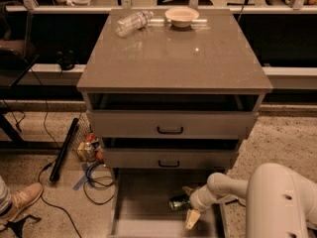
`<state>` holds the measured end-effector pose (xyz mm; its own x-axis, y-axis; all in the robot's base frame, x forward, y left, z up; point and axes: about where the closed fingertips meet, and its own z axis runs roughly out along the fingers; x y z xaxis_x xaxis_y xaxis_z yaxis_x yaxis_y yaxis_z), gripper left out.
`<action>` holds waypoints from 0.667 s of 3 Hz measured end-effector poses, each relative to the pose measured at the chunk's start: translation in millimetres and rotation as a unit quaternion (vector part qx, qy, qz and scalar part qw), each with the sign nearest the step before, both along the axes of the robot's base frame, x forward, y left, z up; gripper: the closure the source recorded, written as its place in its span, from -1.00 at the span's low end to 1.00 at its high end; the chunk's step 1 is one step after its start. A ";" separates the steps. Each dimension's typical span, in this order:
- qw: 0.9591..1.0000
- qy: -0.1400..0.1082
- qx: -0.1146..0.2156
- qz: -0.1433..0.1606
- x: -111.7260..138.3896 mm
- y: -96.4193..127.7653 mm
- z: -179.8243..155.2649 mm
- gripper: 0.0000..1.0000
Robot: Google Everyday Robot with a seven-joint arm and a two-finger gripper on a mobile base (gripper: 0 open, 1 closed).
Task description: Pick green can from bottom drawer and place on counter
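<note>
Green can [177,203] lying in bottom drawer [141,205], right at pincer [190,204] tip.

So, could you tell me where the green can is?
Camera view, lower right of centre: the green can lies on the floor of the bottom drawer, with the gripper at its right end.

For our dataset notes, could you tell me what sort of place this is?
Probably a robotics lab, not a home: a drawer cabinet on speckled floor, loose cables beside it. The gripper is low in the bottom drawer, by the green can.
</note>
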<state>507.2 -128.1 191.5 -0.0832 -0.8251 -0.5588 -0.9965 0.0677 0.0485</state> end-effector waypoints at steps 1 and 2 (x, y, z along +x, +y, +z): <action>1.000 0.005 -0.007 0.001 6.4 3.9 -33.3 -1.00; 1.000 0.011 -0.008 0.004 10.9 7.3 -52.1 -1.00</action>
